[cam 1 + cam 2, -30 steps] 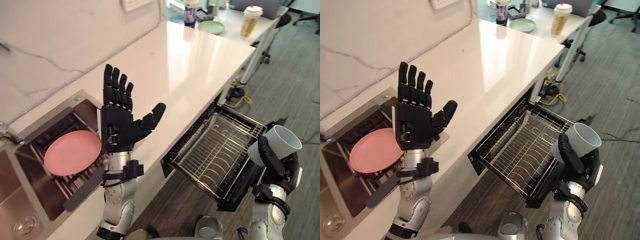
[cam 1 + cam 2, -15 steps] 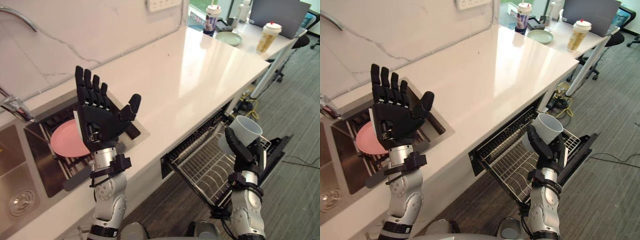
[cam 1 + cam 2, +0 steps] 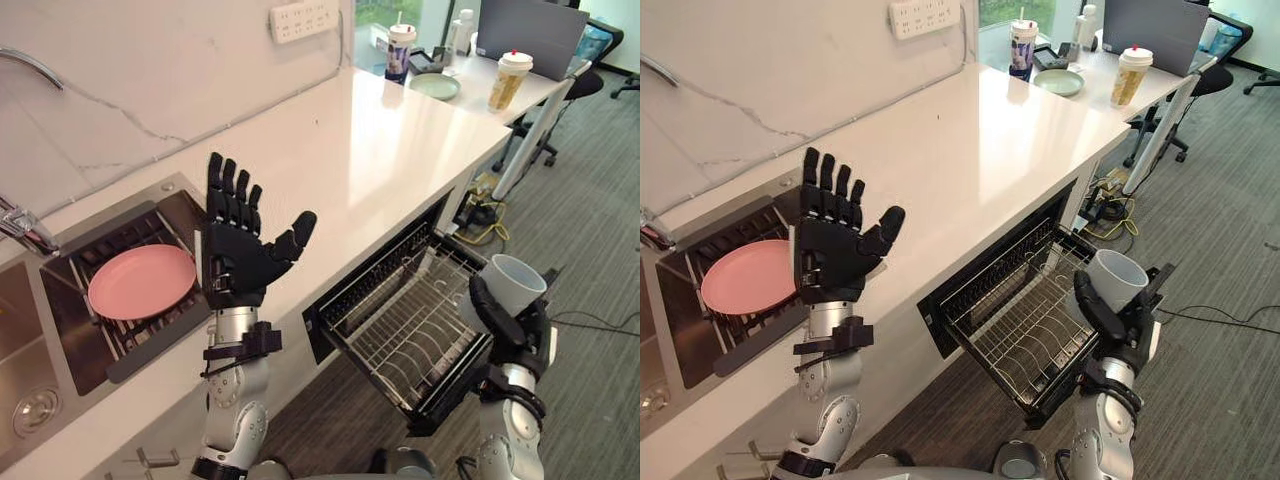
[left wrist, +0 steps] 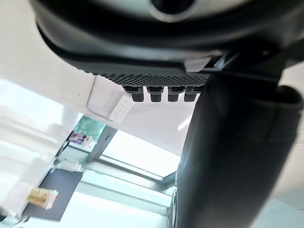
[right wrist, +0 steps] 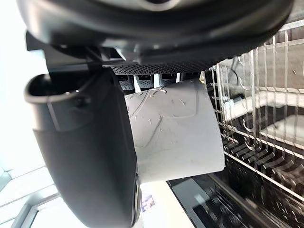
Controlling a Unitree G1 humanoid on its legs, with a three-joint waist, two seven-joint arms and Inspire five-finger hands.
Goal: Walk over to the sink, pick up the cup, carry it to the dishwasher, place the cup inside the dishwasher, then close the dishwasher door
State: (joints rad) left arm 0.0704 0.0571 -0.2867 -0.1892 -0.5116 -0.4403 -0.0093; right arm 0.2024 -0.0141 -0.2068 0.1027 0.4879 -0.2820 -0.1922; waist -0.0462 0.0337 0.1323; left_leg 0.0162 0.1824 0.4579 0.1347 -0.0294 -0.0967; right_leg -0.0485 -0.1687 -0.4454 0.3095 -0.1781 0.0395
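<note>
One cup, right robot hand, near rack

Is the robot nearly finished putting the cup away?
Partway. Done: the cup is picked up, gripped in the right hand. In hand: it is held beside the pulled-out dishwasher rack. Left: setting it in and closing up. The left hand is raised, open.

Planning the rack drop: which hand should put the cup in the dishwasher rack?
Right. The right hand is curled round the cup, beside the outer edge of the pulled-out rack. The left hand is open, empty, raised by the counter, farther from the rack.
</note>
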